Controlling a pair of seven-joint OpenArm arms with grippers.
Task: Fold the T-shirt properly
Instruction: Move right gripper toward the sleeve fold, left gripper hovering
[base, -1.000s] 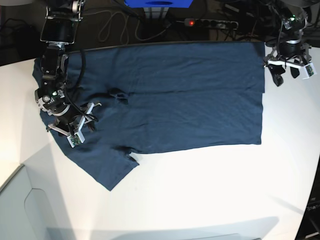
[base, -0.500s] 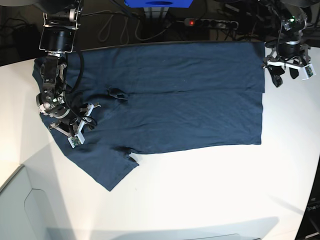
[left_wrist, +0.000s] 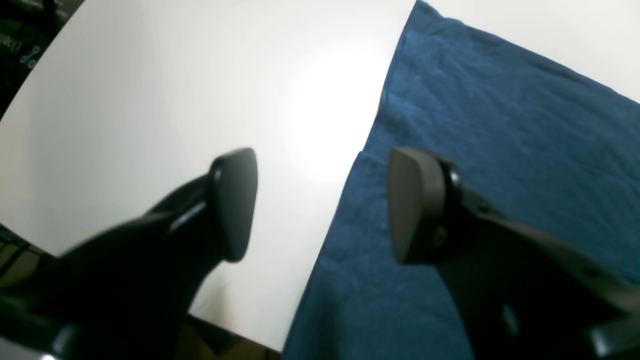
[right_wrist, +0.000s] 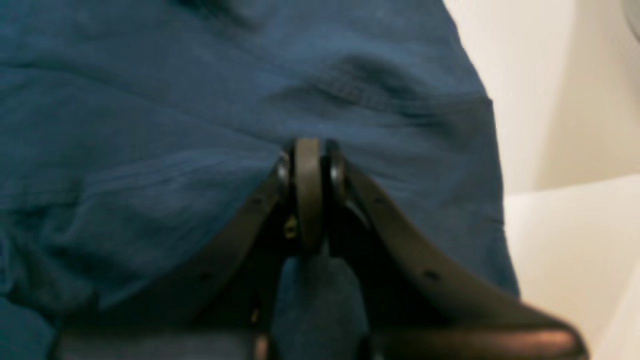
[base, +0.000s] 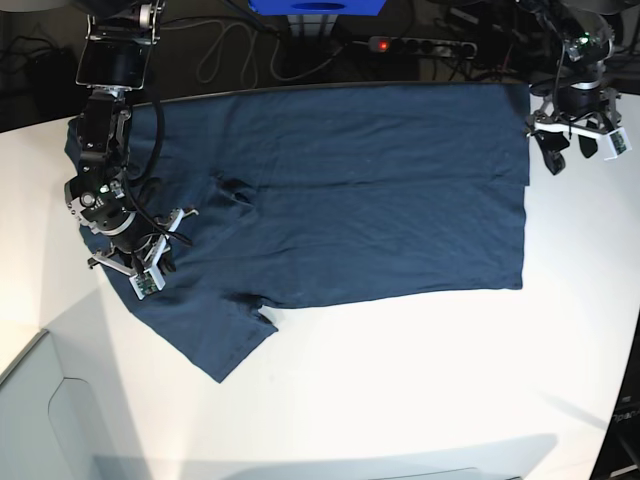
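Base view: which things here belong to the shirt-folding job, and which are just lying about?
Part of the job:
- T-shirt, spread on the white table
- right gripper, shut above the shirt's cloth
- left gripper, open over the shirt's edge

Lying about:
- power strip behind the table
- cables
- blue box

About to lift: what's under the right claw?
The T-shirt, below the shut right claw. The table shows beside it; whatever's beneath the cloth is covered.

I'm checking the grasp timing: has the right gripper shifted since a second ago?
Yes. The right gripper has drifted slightly toward the table's left edge and closed above the T-shirt.
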